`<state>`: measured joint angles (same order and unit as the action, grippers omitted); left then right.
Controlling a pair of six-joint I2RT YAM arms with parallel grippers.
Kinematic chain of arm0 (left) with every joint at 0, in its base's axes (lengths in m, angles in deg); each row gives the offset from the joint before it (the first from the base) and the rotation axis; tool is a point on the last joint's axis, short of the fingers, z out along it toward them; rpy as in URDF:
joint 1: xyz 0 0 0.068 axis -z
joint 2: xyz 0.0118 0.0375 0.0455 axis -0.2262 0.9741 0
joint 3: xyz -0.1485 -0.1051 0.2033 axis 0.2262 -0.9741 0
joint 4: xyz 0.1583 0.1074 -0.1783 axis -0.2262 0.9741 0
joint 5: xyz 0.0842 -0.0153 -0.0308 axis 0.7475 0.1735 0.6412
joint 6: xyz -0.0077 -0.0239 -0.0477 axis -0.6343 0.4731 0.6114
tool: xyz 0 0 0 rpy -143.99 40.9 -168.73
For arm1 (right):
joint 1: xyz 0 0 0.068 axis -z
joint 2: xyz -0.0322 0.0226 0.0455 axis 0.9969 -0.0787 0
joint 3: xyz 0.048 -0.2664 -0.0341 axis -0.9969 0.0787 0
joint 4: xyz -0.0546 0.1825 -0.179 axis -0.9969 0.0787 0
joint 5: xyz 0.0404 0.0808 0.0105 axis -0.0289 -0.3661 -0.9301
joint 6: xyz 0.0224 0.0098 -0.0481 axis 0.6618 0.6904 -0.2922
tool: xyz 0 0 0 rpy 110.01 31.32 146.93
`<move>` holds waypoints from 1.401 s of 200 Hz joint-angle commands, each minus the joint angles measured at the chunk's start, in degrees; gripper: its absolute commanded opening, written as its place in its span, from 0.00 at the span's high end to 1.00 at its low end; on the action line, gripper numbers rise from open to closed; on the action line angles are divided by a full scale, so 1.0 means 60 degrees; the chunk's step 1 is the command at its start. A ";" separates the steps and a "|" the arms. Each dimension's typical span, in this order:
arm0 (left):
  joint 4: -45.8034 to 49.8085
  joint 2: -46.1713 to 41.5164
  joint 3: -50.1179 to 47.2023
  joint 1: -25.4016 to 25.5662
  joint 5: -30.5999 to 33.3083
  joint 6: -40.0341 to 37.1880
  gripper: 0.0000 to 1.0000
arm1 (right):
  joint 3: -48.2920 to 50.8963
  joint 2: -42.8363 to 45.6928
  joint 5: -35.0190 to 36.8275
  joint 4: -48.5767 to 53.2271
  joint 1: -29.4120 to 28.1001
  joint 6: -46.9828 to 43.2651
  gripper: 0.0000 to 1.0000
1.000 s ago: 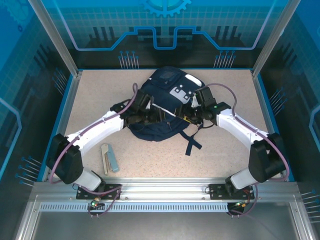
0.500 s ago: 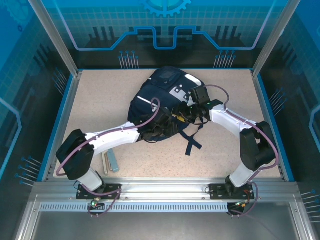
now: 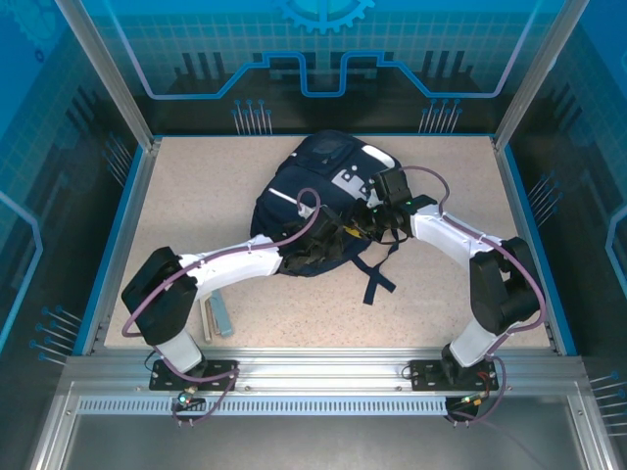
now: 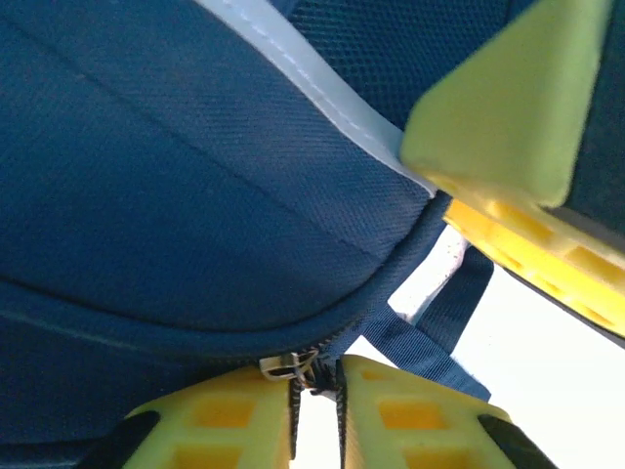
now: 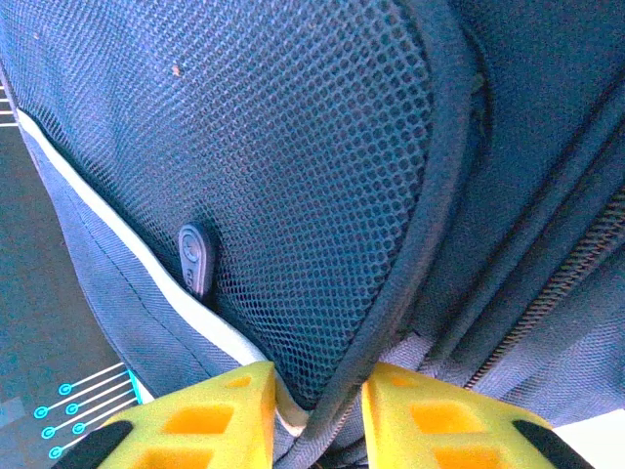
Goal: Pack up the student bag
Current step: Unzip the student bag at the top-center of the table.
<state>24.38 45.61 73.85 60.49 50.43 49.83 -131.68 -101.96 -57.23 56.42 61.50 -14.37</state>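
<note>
Student bag (image 3: 313,171), navy, held at 2 spots: left gripper (image 4: 314,391) pinches the zipper pull (image 4: 286,366) on its seam; right gripper (image 5: 317,410) clamps piping (image 5: 430,225) edging its mesh pocket (image 5: 293,166).

Pressed close against the student bag (image 5: 547,117): navy mesh panel (image 5: 312,147) rimmed with dark piping (image 5: 430,225). Pinching that piped rim between the yellow fingers (image 5: 210,422) of the right hand (image 5: 317,425). Left of the mesh, a small dark pull tab (image 5: 195,256) above a white stripe (image 5: 98,208). Lower right, zipper teeth (image 5: 586,274).
</note>
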 commanded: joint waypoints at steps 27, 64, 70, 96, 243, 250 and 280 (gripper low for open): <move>0.0607 -0.0048 0.0154 -0.0030 0.1070 0.0068 0.91 | -0.0295 -0.0063 0.0236 0.0340 -0.0074 -0.0051 0.76; 0.0589 -0.0180 -0.0003 -0.0029 0.1177 0.0001 1.00 | -0.0312 -0.0034 0.0333 0.0425 -0.0074 -0.0069 0.81; 0.0627 -0.0210 -0.0007 -0.0036 0.1212 -0.0032 1.00 | -0.0312 -0.0021 0.0391 0.0453 -0.0082 -0.0068 0.83; 0.1046 -0.0407 -0.0042 -0.0060 0.1792 -0.0107 1.00 | -0.0413 0.0044 0.0946 0.1016 -0.0075 -0.0081 0.94; 0.0202 -0.2680 -0.2090 -0.2194 -0.0428 -0.2812 0.73 | -0.0708 0.0621 0.1067 0.1428 -0.0128 -0.0590 0.61; 0.0258 -0.2654 -0.2107 -0.2266 -0.0525 -0.2961 0.69 | -0.0694 0.0668 0.1022 0.1439 -0.0187 -0.0561 0.59; 0.0292 -0.2539 -0.2282 -0.2591 -0.0798 -0.3210 0.63 | -0.0620 0.0698 0.0865 0.1328 -0.0307 -0.0397 0.57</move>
<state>27.38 30.60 61.09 46.46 48.84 34.55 -135.48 -99.19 -49.71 65.12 60.63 -17.56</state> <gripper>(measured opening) 0.369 0.424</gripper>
